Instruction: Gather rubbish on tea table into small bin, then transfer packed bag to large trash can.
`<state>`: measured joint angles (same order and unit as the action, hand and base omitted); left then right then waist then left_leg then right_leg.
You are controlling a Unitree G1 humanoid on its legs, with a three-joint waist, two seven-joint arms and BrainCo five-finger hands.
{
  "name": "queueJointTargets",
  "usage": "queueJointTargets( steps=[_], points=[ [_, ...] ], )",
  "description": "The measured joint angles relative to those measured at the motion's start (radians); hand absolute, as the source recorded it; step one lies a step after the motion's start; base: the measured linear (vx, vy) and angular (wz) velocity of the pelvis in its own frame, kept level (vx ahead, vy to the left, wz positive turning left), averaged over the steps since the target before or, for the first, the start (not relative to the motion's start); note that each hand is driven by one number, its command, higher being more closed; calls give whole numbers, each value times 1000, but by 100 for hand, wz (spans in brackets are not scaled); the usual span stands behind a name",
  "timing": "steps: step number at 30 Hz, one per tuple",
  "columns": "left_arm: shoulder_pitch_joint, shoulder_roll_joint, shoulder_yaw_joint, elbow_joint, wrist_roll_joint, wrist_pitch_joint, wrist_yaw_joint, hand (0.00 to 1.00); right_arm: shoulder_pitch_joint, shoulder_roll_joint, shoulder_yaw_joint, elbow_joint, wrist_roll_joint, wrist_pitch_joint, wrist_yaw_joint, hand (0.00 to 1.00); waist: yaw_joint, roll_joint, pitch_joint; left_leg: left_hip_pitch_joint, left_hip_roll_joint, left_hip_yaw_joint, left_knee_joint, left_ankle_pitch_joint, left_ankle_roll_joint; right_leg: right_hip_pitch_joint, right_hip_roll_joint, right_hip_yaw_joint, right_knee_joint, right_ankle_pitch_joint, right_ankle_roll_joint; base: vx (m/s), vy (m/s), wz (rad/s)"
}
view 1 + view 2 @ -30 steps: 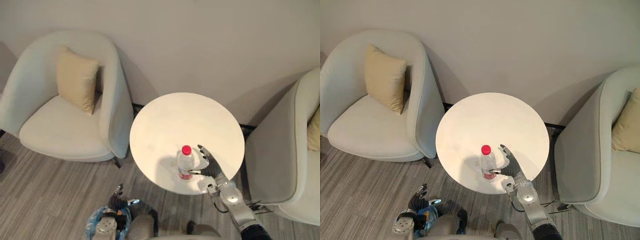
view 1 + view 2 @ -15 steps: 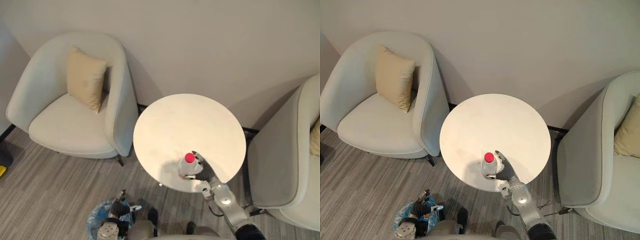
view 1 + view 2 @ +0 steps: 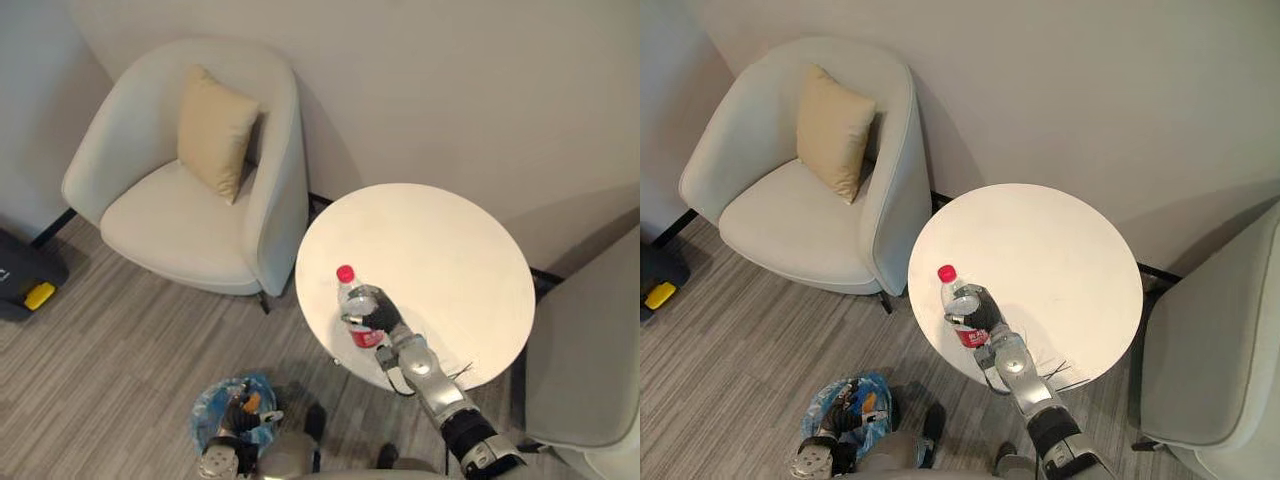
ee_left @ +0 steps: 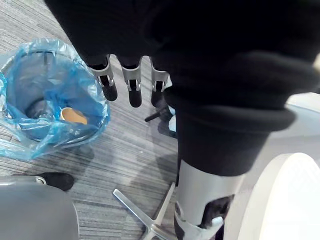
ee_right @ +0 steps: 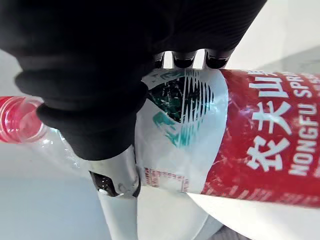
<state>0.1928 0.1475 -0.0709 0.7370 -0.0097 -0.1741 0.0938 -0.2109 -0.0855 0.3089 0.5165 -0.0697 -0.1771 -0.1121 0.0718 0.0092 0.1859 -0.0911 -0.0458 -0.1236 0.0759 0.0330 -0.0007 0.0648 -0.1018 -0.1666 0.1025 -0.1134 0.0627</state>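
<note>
Now grasps the clear plastic bottle with red cap and red label (image 3: 352, 297) in the right hand (image 3: 383, 320), fingers and thumb wrapped round its middle; a second ago only held that hand spread just beside it. Holds the bottle tilted, cap pointing away from the robot, over the near left edge of the round white tea table (image 3: 450, 250), no more upright at the middle of the near edge. Probably means lifted off the top, though cannot tell if the base still touches. Keeps the left hand (image 4: 129, 86) relaxed, fingers straight, above the small bin lined with a blue plastic bag (image 4: 97, 112), on the floor off that same edge. Has also turned the head camera toward the left. Leaves still the carry and the drop into the bin, then the bag transfer.
</note>
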Motion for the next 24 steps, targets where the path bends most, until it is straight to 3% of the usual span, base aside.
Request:
queueJointTargets(
  steps=[4, 8, 12, 14, 15, 16, 17, 18, 19, 20, 21, 23, 24],
  points=[
    [-2, -15, 24, -1, -7, 0, 2, 0, 14, -26, -32, -138, 27, -7, -3, 100, -4, 17, 25, -20, -7, -20, 44, -27, 7, -28, -6, 9, 82, -22, -1, -41, 29, 13],
    [-10, -17, 24, 0, -18, -4, 13, 0, 65, -52, -77, -283, 32, -30, -21, 100, -12, 13, 27, -47, -51, -100, 75, -20, 3, -53, -9, 151, 178, -95, 0, -55, 20, 71],
    [-16, -30, 20, -1, -24, -9, 24, 0, 67, -57, -74, -336, 29, -55, -42, 100, -4, 28, 26, -84, -75, -218, 65, 47, -25, -40, -8, 44, 177, -133, -1, -72, -122, 100],
    [-16, -43, 10, -3, -43, -9, 37, 0, 67, -58, -72, -347, 29, -55, -51, 100, -1, 41, 23, -85, -53, -209, 8, 71, -9, -35, 4, -21, 178, -129, -14, -126, -130, 95],
    [-18, -57, 8, 0, -52, -9, 41, 0, 60, -57, -73, -347, 29, -54, -62, 100, 0, 44, 24, -89, -9, -82, -25, 17, 63, -32, 5, -52, 165, -108, -31, -143, -62, 96],
    [-29, -68, -1, 10, -57, -8, 40, 0, 51, -38, -81, -351, 29, -57, -69, 100, -13, 25, 20, -125, 14, 132, 36, -76, 160, -20, -35, -92, 113, -86, -30, -134, -40, 95],
    [-37, -72, -9, 11, -56, -8, 40, 0, 44, -40, -87, -351, 29, -60, -72, 100, -15, 28, 21, -146, 37, 205, 96, -80, 163, -19, -45, -113, 109, -80, -27, -121, -19, 98],
    [-46, -75, -21, 11, -56, -9, 39, 0, 37, -37, -99, -347, 29, -59, -85, 100, -22, 41, 15, -164, 95, 338, 236, -84, 169, -17, -58, -148, 117, -78, -27, -116, 11, 61],
    [-45, -77, -22, 10, -57, -9, 40, 0, 38, -36, -100, -347, 29, -59, -88, 100, -24, 49, 8, -161, 134, 399, 307, -91, 180, -15, -62, -174, 130, -79, -27, -123, 27, 88],
    [-36, -90, -29, 9, -57, -10, 41, 0, 32, -45, -109, -347, 29, -60, -99, 100, -41, 94, -23, -140, 238, 525, 387, -137, 128, -19, -52, -243, 178, -96, -23, -74, 39, 85],
    [-43, -94, -35, 8, -57, -10, 41, 0, 25, -50, -116, -346, 29, -60, -106, 100, -51, 101, -27, -138, 222, 535, 362, -140, 104, -19, -49, -256, 185, -105, -16, -58, 63, 103],
    [-70, -95, -57, -3, -57, -21, 41, 0, 5, -52, -149, -343, 29, -60, -109, 100, -70, 79, -44, -95, 141, 508, 151, -79, 62, -16, -90, -327, 128, -86, 7, -18, 109, 129],
    [-88, -94, -57, 9, -57, -26, 41, 0, 2, -47, -157, -342, 28, -60, -108, 100, -72, 70, -41, -93, 148, 557, 136, -84, 69, -2, -92, -376, 102, -59, 14, 38, 76, 132]
  ],
)
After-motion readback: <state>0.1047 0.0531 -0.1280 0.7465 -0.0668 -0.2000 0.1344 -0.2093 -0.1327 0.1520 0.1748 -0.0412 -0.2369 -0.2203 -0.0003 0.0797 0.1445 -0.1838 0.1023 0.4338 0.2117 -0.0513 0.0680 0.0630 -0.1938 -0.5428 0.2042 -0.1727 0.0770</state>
